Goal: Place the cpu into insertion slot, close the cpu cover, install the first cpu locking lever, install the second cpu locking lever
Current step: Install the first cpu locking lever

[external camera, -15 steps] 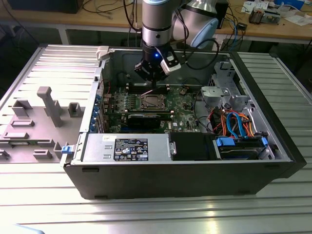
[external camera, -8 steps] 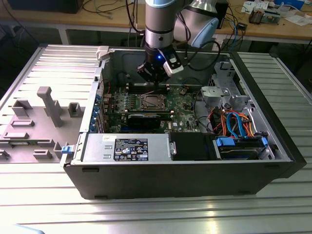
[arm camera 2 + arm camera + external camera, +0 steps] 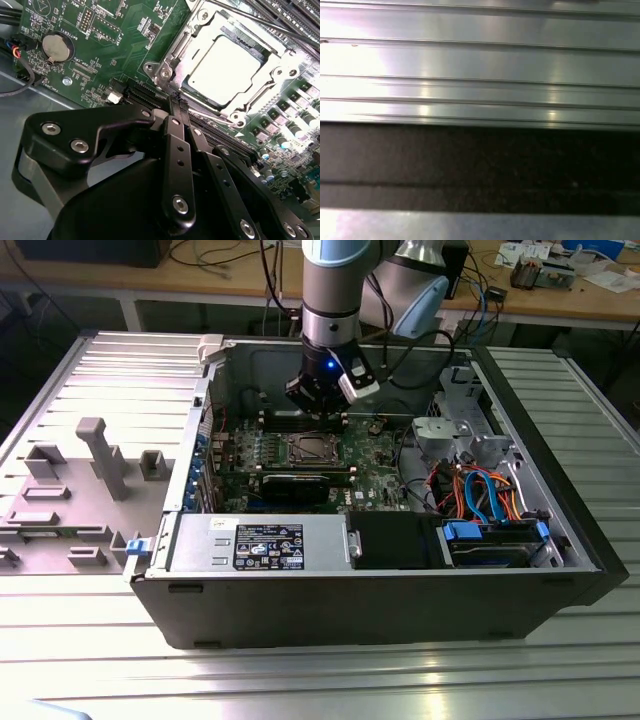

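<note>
Claw (image 3: 176, 102) hangs pinched together just beside the covered cpu (image 3: 227, 70).

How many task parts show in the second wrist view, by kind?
cpu: 1, seated in the insertion slot
cpu cover: 1, down around the chip
gripper: 1, fingers together, holding nothing
coin cell: 1
Total: 4
</note>
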